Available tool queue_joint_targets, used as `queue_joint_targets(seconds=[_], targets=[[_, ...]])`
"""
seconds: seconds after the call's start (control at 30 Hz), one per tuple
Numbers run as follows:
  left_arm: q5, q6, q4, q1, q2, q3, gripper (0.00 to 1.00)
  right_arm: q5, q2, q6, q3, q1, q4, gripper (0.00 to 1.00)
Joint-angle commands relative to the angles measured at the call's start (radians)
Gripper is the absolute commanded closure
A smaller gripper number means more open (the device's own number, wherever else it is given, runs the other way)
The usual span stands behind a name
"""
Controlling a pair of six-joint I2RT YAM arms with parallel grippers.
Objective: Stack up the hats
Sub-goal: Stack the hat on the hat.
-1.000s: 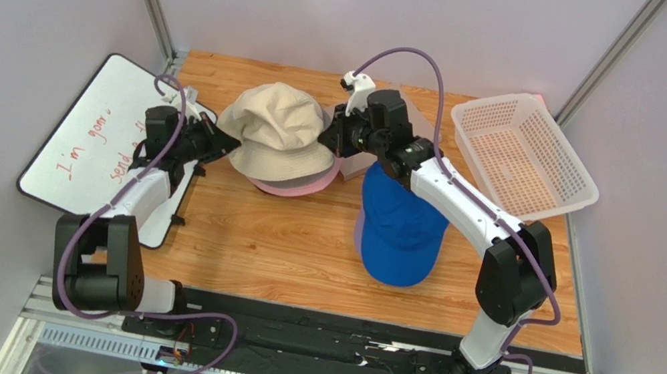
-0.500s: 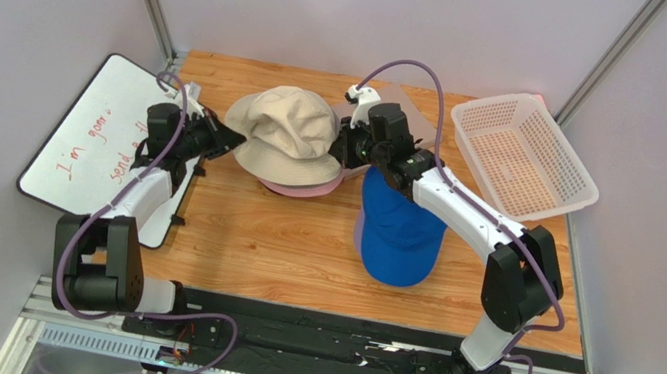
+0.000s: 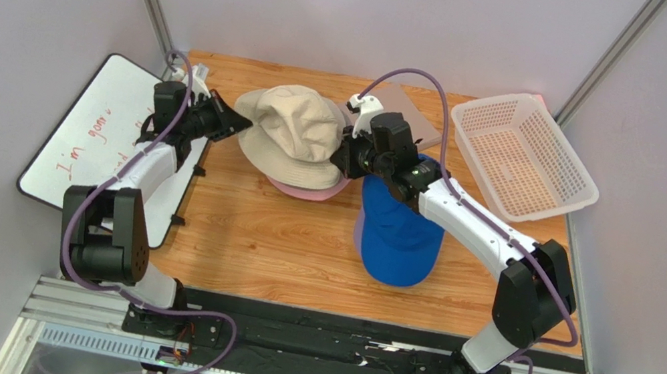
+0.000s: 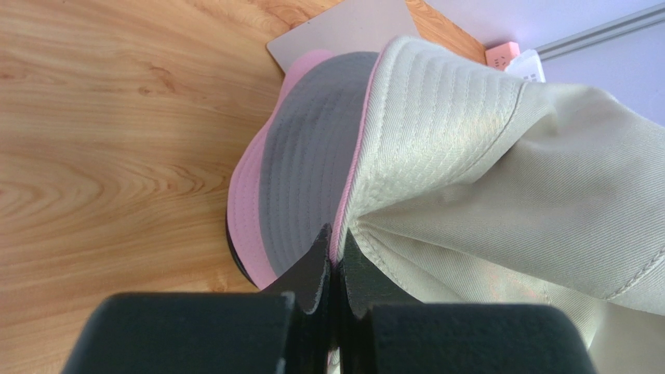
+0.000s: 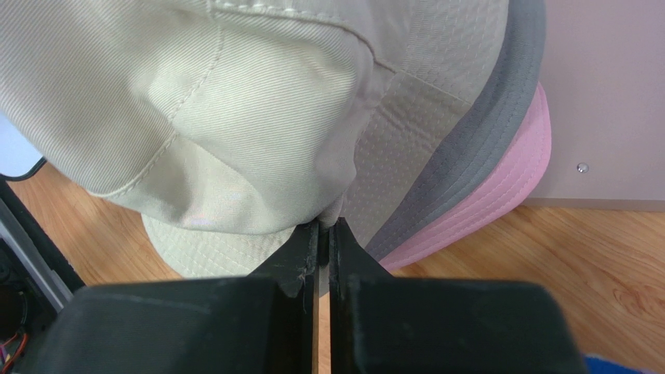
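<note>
The stack is well begun. Near the far edge of the table (image 3: 268, 237), about midway along it, a grey hat (image 4: 312, 171) lies on a pink hat (image 4: 246, 226). The beige hat (image 3: 301, 131) is spread over both, and I cannot tell whether it rests fully on them.

The left fingers (image 4: 324, 261) are clenched on the beige brim at its left side. The right fingers (image 5: 308, 241) are clenched on the brim opposite.

Still to do, by my reading: let go of the beige hat, then add the blue cap (image 3: 397, 238). It lies on a purple cap right of the table's middle, partly under the right arm.

Compared with a second ago, the beige hat has shifted to the right and covers more of the pair beneath. Both sets of fingers travelled with it, the left ones also reaching toward the far edge. The blue cap has not moved.
</note>
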Motion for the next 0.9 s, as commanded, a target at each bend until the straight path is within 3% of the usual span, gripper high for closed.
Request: queue_joint_targets(seconds=[0.0, 0.17, 0.2, 0.27, 0.3, 0.4, 0.43, 0.63, 0.87], targets=[[-0.070, 0.066, -0.038, -0.001, 0.016, 0.070, 1.00, 0.026, -0.068, 0.005, -0.042, 0.033, -0.105, 1.00], [-0.081, 0.093, -0.055, -0.024, 0.069, 0.118, 1.00, -0.026, -0.056, 0.013, -0.015, 0.072, -0.107, 1.00], [-0.073, 0.101, -0.063, -0.026, 0.082, 0.128, 1.00, -0.053, -0.056, 0.011, -0.006, 0.070, -0.111, 0.95], [-0.050, 0.115, -0.073, -0.026, 0.112, 0.165, 1.00, -0.064, -0.072, 0.013, 0.013, 0.072, -0.131, 0.77], [-0.045, 0.135, -0.087, -0.026, 0.120, 0.176, 1.00, -0.061, -0.088, 0.005, 0.014, 0.072, -0.139, 0.53], [-0.025, 0.175, -0.107, -0.026, 0.129, 0.205, 1.00, -0.032, -0.170, -0.023, 0.017, 0.066, -0.165, 0.29], [-0.012, 0.184, -0.107, -0.027, 0.126, 0.207, 1.00, -0.032, -0.190, -0.029, 0.019, 0.059, -0.182, 0.26], [0.037, 0.225, -0.097, -0.026, 0.128, 0.218, 1.00, -0.067, -0.322, -0.023, 0.047, -0.045, -0.184, 0.25], [0.088, 0.259, -0.083, -0.026, 0.155, 0.245, 1.00, -0.331, -0.168, 0.055, 0.136, -0.223, -0.075, 0.28]])
